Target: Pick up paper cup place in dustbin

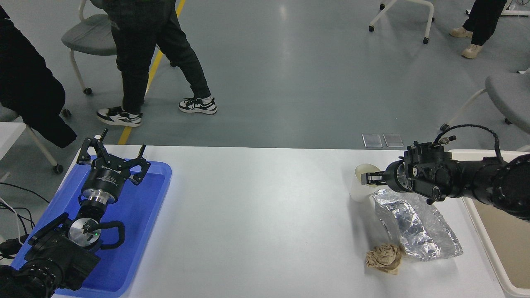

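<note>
The white paper cup [358,187] stands upright on the white table at the right, just left of a silver foil bag. My right gripper [369,179] reaches in from the right edge, level with the cup's rim, and its tip covers the cup's right side. It grips the cup. The cream dustbin [483,244] stands at the table's right edge, partly hidden by my right arm. My left gripper [112,156] is parked, open and empty, over the blue tray at the lower left.
A crinkled silver foil bag [416,227] lies right of and in front of the cup, with a crumpled brown paper ball [384,258] at its near end. The blue tray [143,215] is at the left. A person [145,49] walks past beyond the table; chairs stand behind.
</note>
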